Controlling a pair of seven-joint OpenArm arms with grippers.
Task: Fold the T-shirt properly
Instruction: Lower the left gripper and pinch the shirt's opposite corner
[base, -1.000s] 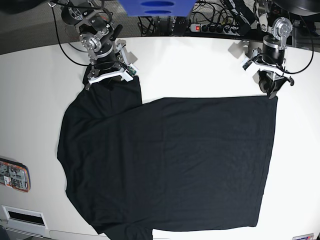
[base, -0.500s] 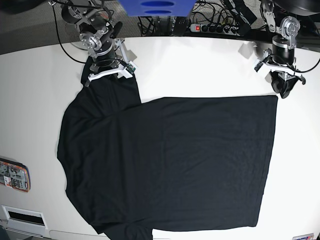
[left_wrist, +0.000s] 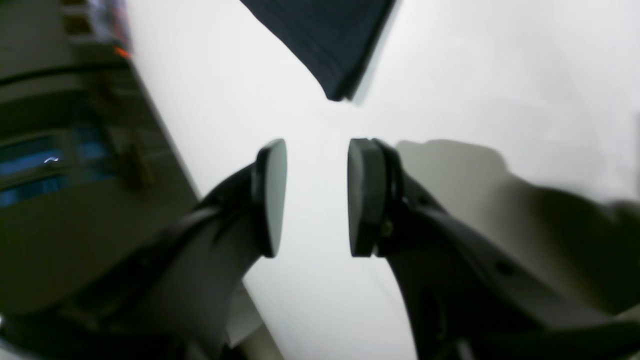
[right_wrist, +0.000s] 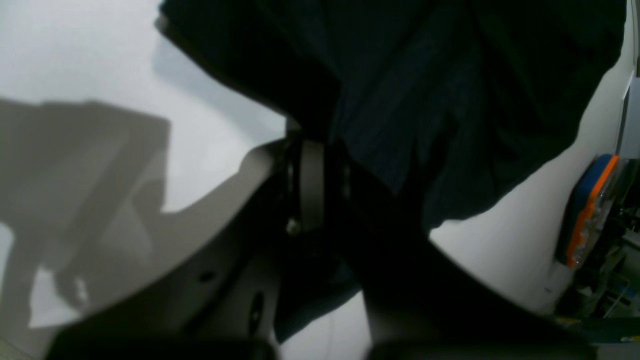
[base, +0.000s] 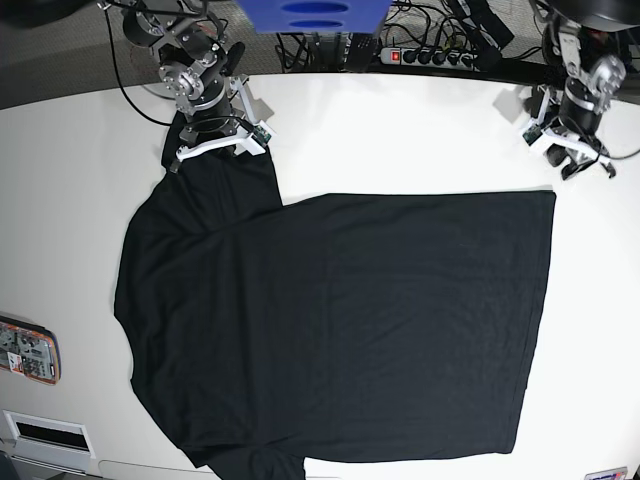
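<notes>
T-shirt lies spread flat on the white table, hem edge to the right, sleeves and shoulders to the left, filling most of the near and middle surface. Right gripper sits at the far-left sleeve, jaws pressed together with black cloth pinched between them; wrist view shows fabric bunched at the pads. Likely a hold for lifting that sleeve inward. Left gripper hangs at the far right, jaws spread and empty, just off the shirt's far-right corner, apart from it.
</notes>
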